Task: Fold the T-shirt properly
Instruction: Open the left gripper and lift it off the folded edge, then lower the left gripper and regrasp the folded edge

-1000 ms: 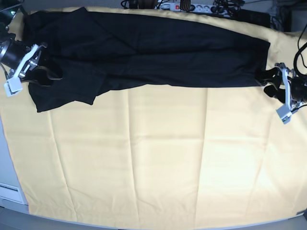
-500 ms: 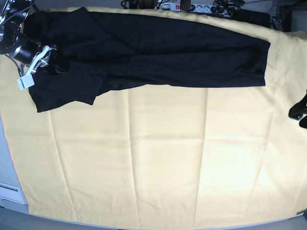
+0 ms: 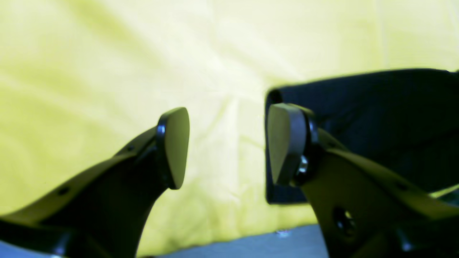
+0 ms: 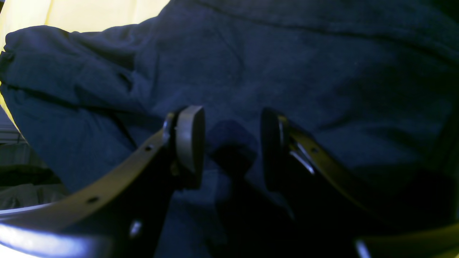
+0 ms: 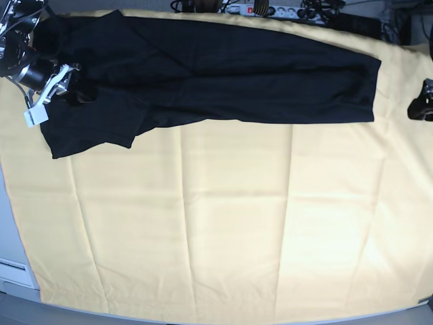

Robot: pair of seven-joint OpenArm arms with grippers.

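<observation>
T-shirt (image 5: 223, 78), black, lying in a long band beneath my right gripper (image 4: 231, 147) (jaws parted, only air between them, nothing clamped). Left gripper (image 3: 227, 147) part open, empty, just beside the hem. Risk I see: pinching yellow table cloth (image 5: 223, 223) too.

No writing, brand or number can be read anywhere. The T-shirt (image 5: 223, 68) shows plain black cloth with no legible mark. The power strip (image 5: 260, 9) beyond the T-shirt's far edge is too small to read.
</observation>
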